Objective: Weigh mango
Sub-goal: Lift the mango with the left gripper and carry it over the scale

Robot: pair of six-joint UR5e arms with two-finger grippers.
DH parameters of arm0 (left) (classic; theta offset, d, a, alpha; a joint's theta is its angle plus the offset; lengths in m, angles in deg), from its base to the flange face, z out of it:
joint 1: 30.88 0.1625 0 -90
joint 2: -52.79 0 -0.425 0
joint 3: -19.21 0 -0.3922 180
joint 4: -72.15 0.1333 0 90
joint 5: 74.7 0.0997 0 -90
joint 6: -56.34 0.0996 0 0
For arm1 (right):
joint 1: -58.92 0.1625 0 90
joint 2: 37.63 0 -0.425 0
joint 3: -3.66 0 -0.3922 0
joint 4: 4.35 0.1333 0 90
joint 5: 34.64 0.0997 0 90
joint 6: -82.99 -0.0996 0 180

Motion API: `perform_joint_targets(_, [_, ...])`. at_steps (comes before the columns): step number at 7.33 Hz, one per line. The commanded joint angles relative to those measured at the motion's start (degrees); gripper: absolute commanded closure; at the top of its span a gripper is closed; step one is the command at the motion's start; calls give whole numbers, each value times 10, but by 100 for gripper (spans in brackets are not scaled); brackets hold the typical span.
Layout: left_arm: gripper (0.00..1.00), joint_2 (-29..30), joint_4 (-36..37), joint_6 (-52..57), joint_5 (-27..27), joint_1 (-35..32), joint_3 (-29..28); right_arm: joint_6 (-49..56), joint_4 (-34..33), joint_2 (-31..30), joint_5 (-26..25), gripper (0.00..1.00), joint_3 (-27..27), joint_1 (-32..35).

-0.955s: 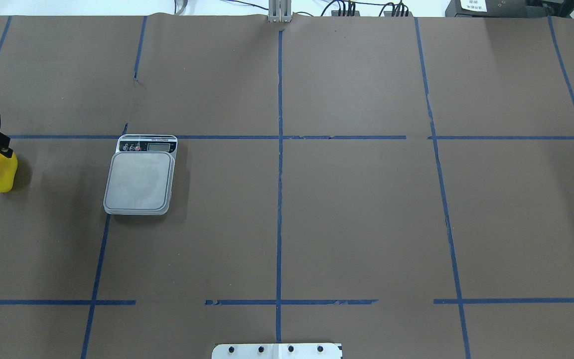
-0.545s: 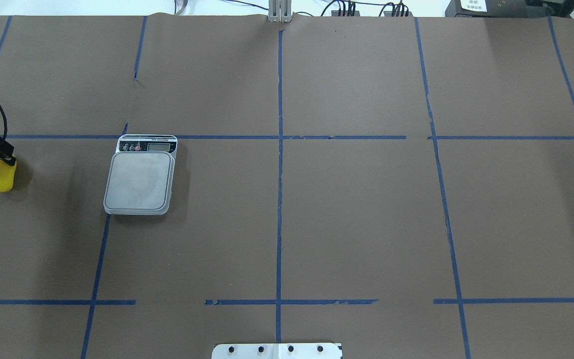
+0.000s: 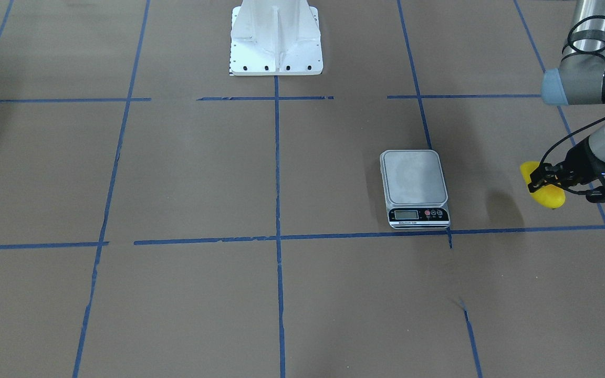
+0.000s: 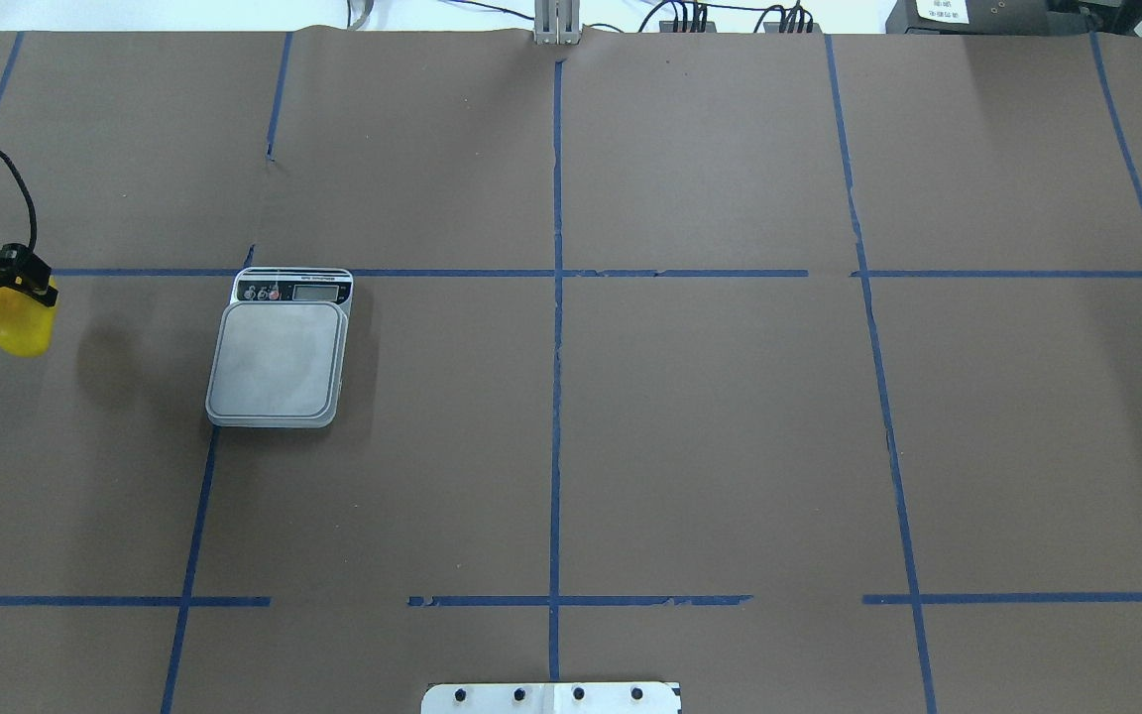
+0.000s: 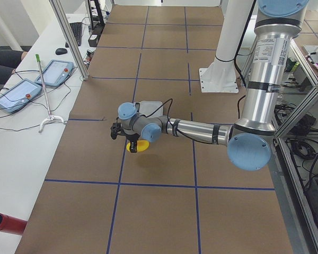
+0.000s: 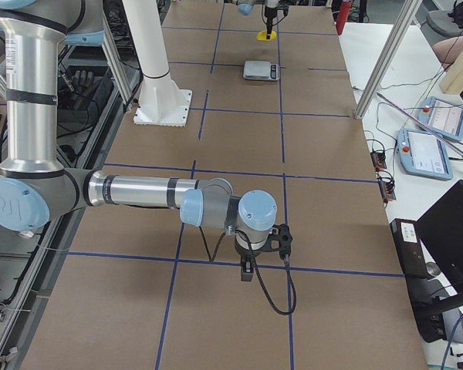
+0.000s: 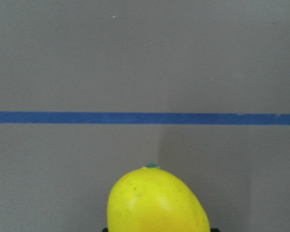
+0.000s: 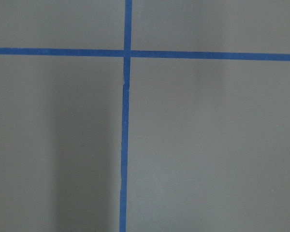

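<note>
Holding mango (image 4: 21, 322) above surface (image 4: 630, 446) near scale (image 4: 279, 359), left pincer (image 4: 24, 281) clamped on it; next: carry over scale, lower, release. Right pincer (image 6: 248, 270): empty.

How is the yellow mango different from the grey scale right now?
The mango is bright yellow and rounded; the scale is grey, flat and boxy, with buttons and a display. The mango is smaller than the scale's platform. The mango hangs in the air, pinched by the left end effector, its shadow lying apart from it; the scale rests on the table with nothing on top. Both are on the robot's left side.
</note>
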Motion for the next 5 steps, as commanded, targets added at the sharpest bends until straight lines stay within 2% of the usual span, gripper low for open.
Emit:
perform_joint_targets(1, [100, 77, 29, -110, 4, 38, 42, 0, 0, 0, 0, 0, 0, 0])
perform_joint_targets(2, [100, 112, 29, -166, 8, 118, 31, 0, 0, 0, 0, 0, 0, 0])
perform_joint_targets(4, [100, 135, 31, -193, 45, 164, 30, 0, 0, 0, 0, 0, 0, 0])
perform_joint_targets(5, [100, 127, 31, -201, 48, 175, 37, 0, 0, 0, 0, 0, 0, 0])
